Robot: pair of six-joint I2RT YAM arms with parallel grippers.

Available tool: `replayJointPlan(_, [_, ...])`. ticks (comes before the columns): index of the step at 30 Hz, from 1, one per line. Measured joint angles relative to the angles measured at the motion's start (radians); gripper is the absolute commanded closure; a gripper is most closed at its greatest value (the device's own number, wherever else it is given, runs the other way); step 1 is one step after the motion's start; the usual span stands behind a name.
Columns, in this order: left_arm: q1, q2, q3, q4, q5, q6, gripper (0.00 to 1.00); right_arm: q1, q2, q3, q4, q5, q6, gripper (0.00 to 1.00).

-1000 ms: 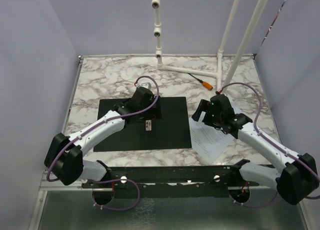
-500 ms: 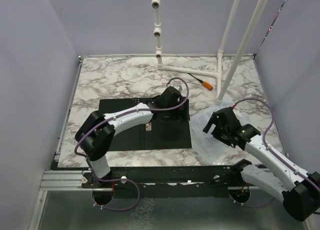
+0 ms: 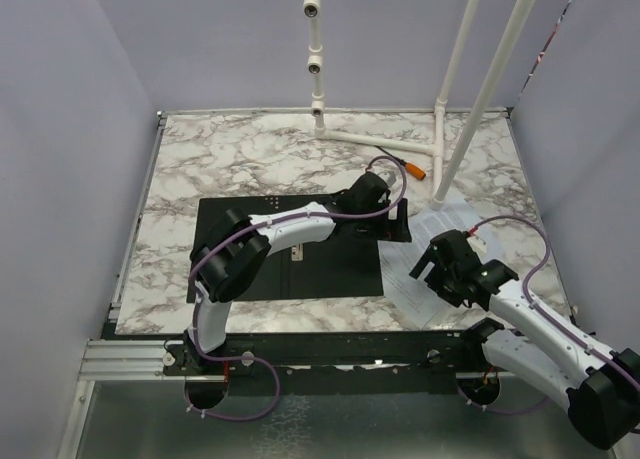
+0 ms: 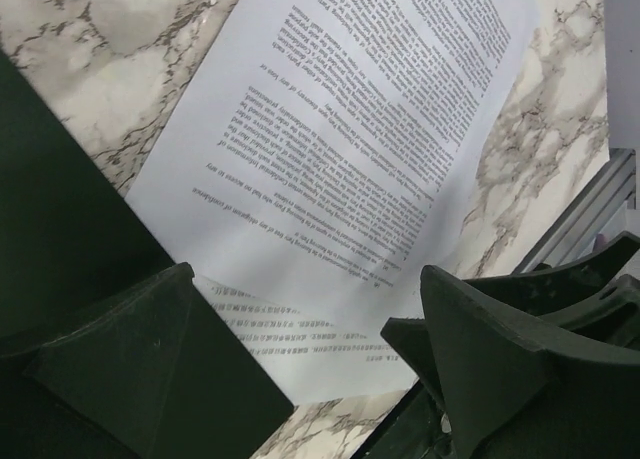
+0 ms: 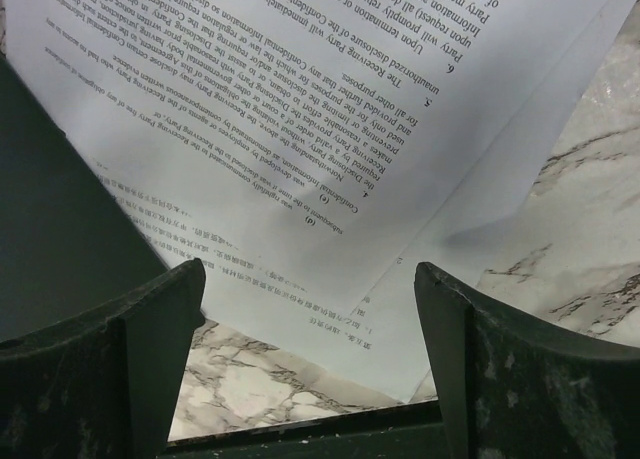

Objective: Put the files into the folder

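Both grippers are spread wide with nothing in them. The left gripper (image 4: pixel 305 309) hangs by the folder's (image 3: pixel 330 274) right edge, and the right gripper (image 5: pixel 308 279) sits low over the files (image 4: pixel 370 129). Those lie slightly fanned on the marble tabletop (image 3: pixel 230 159), right beside the open black folder. I'd press down flat and drag the sheets over slowly, all together, so they don't curl at the folder's edge.

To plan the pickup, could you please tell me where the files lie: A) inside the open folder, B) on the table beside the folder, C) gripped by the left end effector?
B: the files rest flat on the marble table, off the open folder on its right-arm side.
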Motion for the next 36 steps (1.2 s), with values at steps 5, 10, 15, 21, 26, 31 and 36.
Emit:
replayJointPlan(5, [-0.001,0.054,0.021,0.052,0.047,-0.013,0.08,0.0,-0.013,-0.039,0.018,-0.013,0.035,0.14])
replayJointPlan(10, [-0.006,0.111,0.033,0.097,0.089,-0.024,0.11,0.0,-0.031,-0.076,0.025,-0.026,0.071,0.16])
replayJointPlan(15, [-0.014,0.144,0.033,0.112,0.11,-0.034,0.13,0.0,-0.064,-0.099,0.037,-0.033,0.107,0.19])
replayJointPlan(21, [-0.015,0.148,0.012,0.137,0.117,-0.037,0.15,0.0,-0.111,-0.129,0.053,-0.032,0.148,0.24])
replayJointPlan(26, [-0.014,0.141,-0.018,0.18,0.118,-0.037,0.15,0.0,-0.124,-0.143,0.076,-0.031,0.176,0.29])
replayJointPlan(31, [-0.014,0.133,-0.042,0.213,0.118,-0.036,0.16,0.0,-0.136,-0.167,0.124,-0.03,0.207,0.33])
replayJointPlan(36, [-0.014,0.13,-0.051,0.225,0.118,-0.036,0.16,0.0,-0.156,-0.187,0.151,-0.022,0.232,0.41])
